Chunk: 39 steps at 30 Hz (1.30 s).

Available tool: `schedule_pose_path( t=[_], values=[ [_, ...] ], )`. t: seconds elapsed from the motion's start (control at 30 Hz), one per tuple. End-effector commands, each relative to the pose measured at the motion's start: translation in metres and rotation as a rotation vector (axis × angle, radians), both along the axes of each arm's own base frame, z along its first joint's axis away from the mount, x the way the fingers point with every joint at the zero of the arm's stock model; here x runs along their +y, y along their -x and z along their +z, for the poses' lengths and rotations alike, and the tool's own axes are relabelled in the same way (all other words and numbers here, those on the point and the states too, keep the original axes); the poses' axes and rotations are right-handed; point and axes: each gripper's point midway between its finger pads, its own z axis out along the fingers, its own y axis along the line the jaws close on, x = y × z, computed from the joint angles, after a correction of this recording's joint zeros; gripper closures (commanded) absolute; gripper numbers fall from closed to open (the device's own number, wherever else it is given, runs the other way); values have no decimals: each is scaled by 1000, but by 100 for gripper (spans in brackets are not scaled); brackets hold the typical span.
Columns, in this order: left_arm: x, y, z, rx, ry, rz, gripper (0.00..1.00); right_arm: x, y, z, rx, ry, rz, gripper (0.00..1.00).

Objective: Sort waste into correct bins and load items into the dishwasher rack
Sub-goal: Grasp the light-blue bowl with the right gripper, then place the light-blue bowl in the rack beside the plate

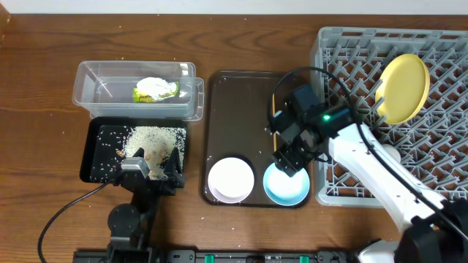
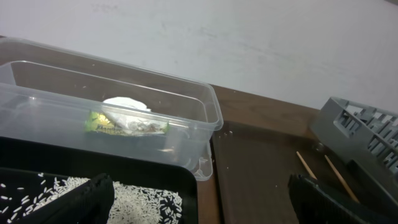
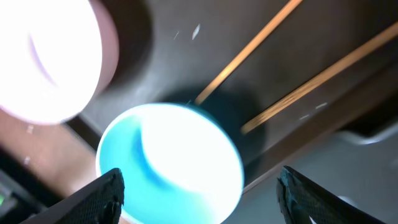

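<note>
R tool [image 1: 289, 162] agape above lt blue bowl [image 1: 287, 188]

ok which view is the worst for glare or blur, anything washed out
Right wrist view: worst, the white bowl is blown out to a featureless glow, the light blue bowl has a white glare patch, the chopsticks look soft. Left wrist view: the snack wrapper is crisp, the left tool only dark soft-edged fingers. Overhead view: even light, sharp.

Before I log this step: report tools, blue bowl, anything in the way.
Left tool open, empty. Right tool open above light blue bowl. Chopsticks close beside bowl.
</note>
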Motion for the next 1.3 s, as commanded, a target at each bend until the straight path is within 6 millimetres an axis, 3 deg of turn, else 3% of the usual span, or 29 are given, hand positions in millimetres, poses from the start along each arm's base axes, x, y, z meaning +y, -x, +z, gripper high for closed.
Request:
schedule_pose_path(
  t=[0.0,0.17,0.3,0.43,0.53,0.7,0.8,0.9,1.03,1.13,1.27],
  values=[
    [-1,1,-14,37,-17,-11,8,5,3,-16,33,24,64,25],
    [-1,1,-14,37,-17,-11,8,1,-4,-46,68,98,64,29],
    [-1,1,-14,37,-17,-11,8,-29,-12,-75,63,314,-6,39],
    [-1,1,-14,38,-17,-11,8,-32,-17,-76,45,347,-36,79],
    [-1,1,-14,37,-17,-11,8,-24,-26,-61,1,299,-50,96],
    [-1,1,-14,37,-17,-11,8,-10,-63,2,-195,169,-170,99],
    [-1,1,-14,38,-17,-11,8,-24,-101,64,-412,109,-378,99],
    [-1,1,-14,37,-17,-11,8,-68,-133,138,-695,103,-628,99],
    [-1,1,-14,37,-17,-11,8,-129,-138,208,-975,178,-854,98],
    [-1,1,-14,37,-17,-11,8,-179,-125,239,-1113,344,-1020,98],
    [-1,1,-14,37,-17,-11,8,-229,-106,256,-1207,579,-1201,98]
  ],
)
